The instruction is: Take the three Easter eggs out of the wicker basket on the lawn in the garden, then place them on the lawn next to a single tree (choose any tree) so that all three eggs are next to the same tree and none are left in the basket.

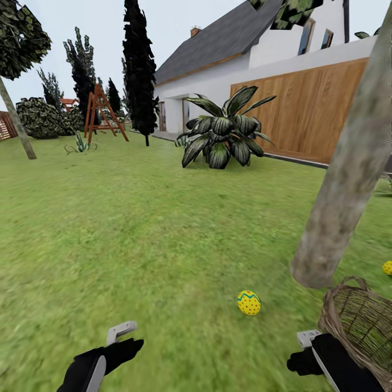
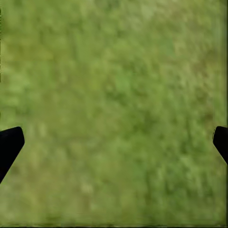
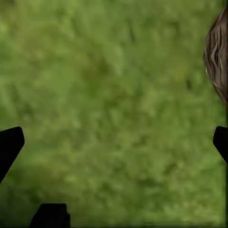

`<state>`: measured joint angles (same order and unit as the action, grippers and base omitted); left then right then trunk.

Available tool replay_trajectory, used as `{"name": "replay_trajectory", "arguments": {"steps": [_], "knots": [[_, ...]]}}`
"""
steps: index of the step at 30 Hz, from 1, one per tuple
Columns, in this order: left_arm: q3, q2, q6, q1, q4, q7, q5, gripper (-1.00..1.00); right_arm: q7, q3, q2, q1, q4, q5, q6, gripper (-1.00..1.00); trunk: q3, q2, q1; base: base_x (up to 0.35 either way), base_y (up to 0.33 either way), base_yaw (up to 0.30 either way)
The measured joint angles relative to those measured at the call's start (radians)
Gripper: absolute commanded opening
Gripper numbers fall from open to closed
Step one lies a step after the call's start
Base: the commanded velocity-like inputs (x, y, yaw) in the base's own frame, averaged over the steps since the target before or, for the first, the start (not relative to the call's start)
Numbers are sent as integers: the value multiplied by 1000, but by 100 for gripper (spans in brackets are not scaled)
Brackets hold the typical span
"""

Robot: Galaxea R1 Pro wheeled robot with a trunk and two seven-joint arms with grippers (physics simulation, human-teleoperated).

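Head view: I see one Easter egg [image 1: 249, 302] lying on the lawn [image 1: 136, 234], yellow with a blue zigzag band and red dots, near the foot of the tree [image 1: 348, 179] and left of the wicker basket [image 1: 360, 326]. A second egg [image 1: 387, 267] shows at the right edge of the frame, on the grass on the far side of the trunk, partly cut off. The basket sits at lower right, just beside the trunk base; I see no egg in the part of its inside that shows, but much of it is out of frame.

My left gripper [image 1: 117, 348] hangs low over bare grass at lower left. My right gripper [image 1: 305, 354] is at lower right, just beside the basket's near wall.

Left wrist view: the fingers [image 2: 10, 145] stand wide apart at the frame's edges, nothing between them, grass [image 2: 114, 109] beyond.

Right wrist view: fingers [image 3: 10, 145] likewise wide apart and holding nothing; a sliver of woven basket [image 3: 218, 57] shows at one edge, grass elsewhere.

Background: white house [image 1: 218, 76], wood-panelled garage [image 1: 310, 109], broad-leaved plant [image 1: 226, 130], dark cypress [image 1: 139, 65], red swing frame [image 1: 100, 111].
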<state>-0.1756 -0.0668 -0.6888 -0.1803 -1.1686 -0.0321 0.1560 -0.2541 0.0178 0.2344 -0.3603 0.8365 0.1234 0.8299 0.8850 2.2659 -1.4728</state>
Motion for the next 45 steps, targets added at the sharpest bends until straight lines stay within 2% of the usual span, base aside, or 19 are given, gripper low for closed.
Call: {"name": "replay_trajectory", "arguments": {"steps": [13, 17, 28, 34, 45], "knots": [[2, 0, 0, 0, 2, 0, 2, 100, 1, -2, 1, 0, 0, 1, 1, 100, -41, -91, 50, -75, -55, 281], [3, 0, 0, 0, 7, 0, 2, 100, 0, -2, 1, 0, 1, 0, 1, 100, -53, -119, 66, 0, 0, 85], [1, 1, 0, 0, 8, 0, 3, 100, -1, -2, 1, 0, 0, 0, 0, 100, -88, -196, 108, -2, 0, 3], [2, 3, -1, 0, 8, -1, 2, 100, -2, -2, 1, 0, 0, 0, 1, 100, -107, -238, 130, -255, 0, -34], [1, 3, -1, 0, 9, -4, 2, 100, -2, -1, 0, 1, 0, 0, 3, 100, -142, -315, 173, -47, 0, -264]]}}
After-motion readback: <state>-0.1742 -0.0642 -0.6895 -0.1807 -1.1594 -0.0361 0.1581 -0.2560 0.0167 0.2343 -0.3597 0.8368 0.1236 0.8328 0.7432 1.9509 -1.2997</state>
